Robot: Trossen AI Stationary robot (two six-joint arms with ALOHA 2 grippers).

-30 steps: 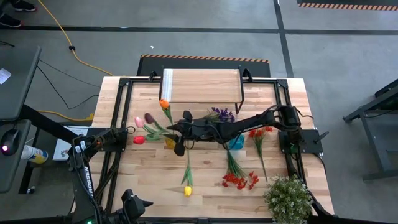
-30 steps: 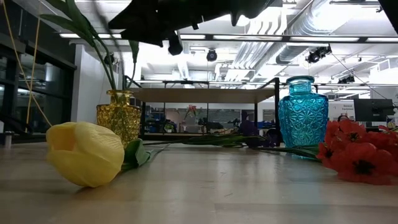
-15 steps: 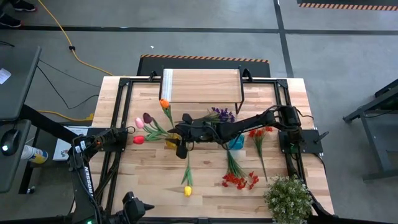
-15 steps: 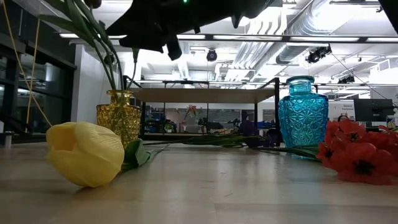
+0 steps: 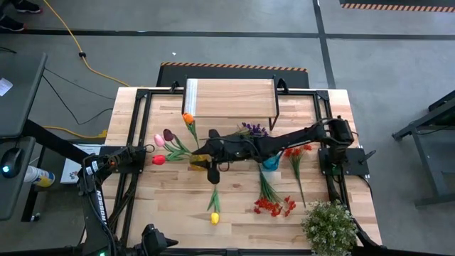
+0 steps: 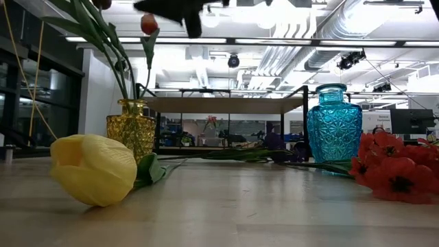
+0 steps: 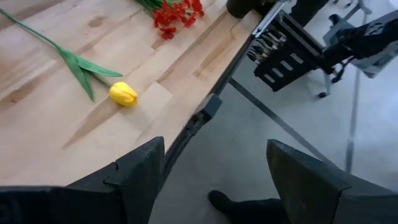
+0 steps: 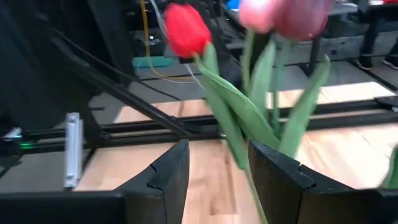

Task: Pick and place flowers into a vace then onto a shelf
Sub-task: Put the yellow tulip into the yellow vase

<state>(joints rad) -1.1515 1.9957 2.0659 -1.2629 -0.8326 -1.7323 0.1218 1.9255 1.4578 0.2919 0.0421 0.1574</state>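
Observation:
A yellow glass vase (image 6: pixel 132 127) stands left of the table's middle with several tulips stuck in it by their stems: orange (image 5: pixel 187 119), pink (image 5: pixel 158 139), dark (image 5: pixel 169 134) and red (image 8: pixel 186 30). My right gripper (image 8: pixel 217 155) hovers just above and beside the vase (image 5: pixel 208 162), open. The tulip stems (image 8: pixel 239 140) stand just beyond its fingertips; I cannot tell whether they touch. My left gripper (image 7: pixel 214 162) hangs open past the table's near edge (image 5: pixel 153 238), holding nothing. The shelf (image 5: pixel 229 98) stands at the far edge.
A yellow tulip (image 5: pixel 214 217) lies near the front edge. A blue vase (image 6: pixel 333 123) stands right of centre, with purple sprays (image 5: pixel 254 130) behind it and red flowers (image 5: pixel 293 151) and red sprays (image 5: pixel 274 206) lying nearby. A bushy potted plant (image 5: pixel 328 226) fills the near right corner.
My right gripper has risen a little, still above the yellow vase. In the low view the orange tulip now shows below the gripper. The tulips stay in the vase.

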